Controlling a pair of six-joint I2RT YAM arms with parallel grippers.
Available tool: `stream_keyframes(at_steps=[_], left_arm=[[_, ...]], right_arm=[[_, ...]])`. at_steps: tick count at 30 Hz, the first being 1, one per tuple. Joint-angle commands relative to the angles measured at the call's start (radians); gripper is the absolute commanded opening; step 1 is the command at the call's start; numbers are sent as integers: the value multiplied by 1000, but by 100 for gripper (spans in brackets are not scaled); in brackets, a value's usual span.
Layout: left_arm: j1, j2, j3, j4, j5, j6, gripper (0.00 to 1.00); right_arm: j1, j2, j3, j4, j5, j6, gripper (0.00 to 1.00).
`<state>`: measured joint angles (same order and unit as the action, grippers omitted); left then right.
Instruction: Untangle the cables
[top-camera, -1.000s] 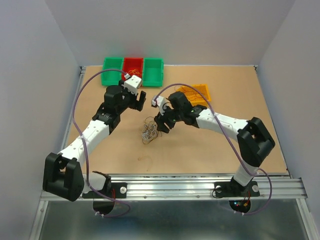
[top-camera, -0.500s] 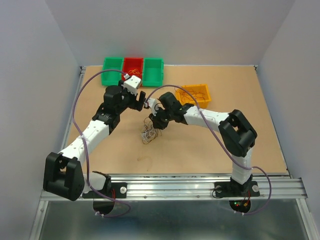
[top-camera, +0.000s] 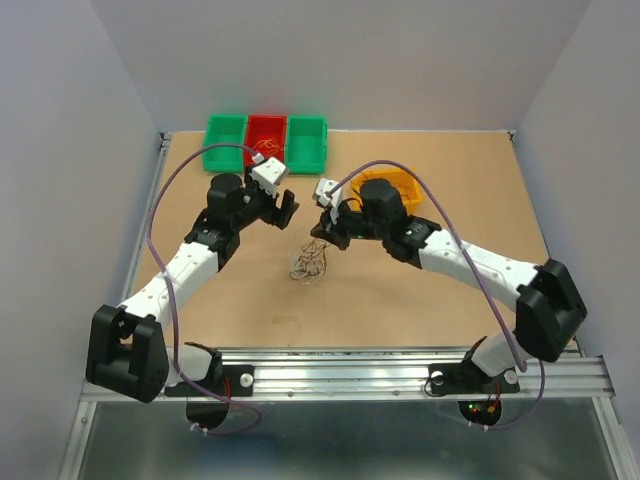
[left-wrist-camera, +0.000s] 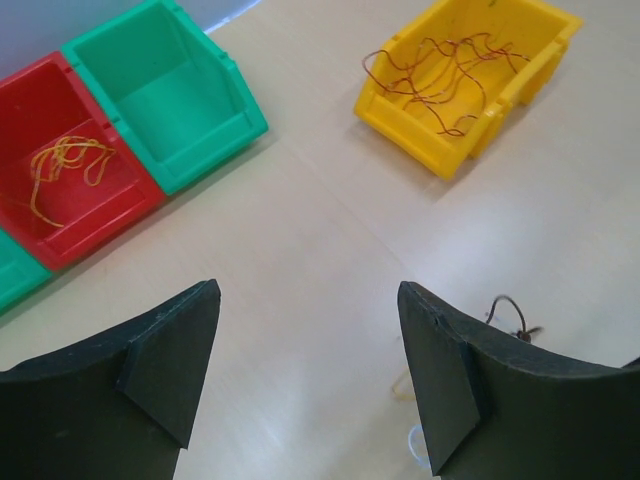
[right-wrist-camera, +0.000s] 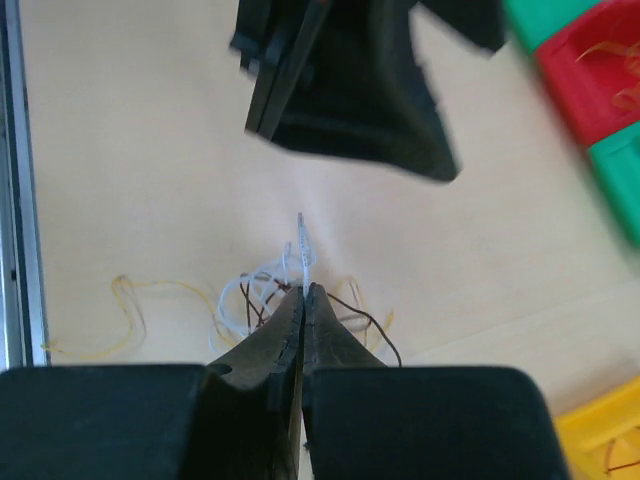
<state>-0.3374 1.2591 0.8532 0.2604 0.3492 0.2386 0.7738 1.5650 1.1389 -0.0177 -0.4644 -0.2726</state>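
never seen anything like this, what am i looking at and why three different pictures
Two robot arms are bolted to a table's edge. The wide picture looks down from above. The other two come from a camera on each wrist, so each shows its own claw. On the table lies a tangle of thin cables. Farther back is a red bin between green bins, plus a yellow bin holding reddish wires. The right claw is shut on a white strand of the tangle. The left claw is open and holds nothing.
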Motion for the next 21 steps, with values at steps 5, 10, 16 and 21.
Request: stream_keyframes(at_steps=[5,10,16,21], left_arm=[[93,-69,-32,88,350,-42,82],[149,-90,-58,140,574,-61,83],[158,-185,-128,209,708,-62,83],[153,-216,-154,232,718,-56,83]], right_arm=[[7,-232,-185,402,197,145,1],[7,-269,-180,410,190,177,0],[7,-273,-163,410,165,202,0],[7,-257,-146,409,109,211,1]])
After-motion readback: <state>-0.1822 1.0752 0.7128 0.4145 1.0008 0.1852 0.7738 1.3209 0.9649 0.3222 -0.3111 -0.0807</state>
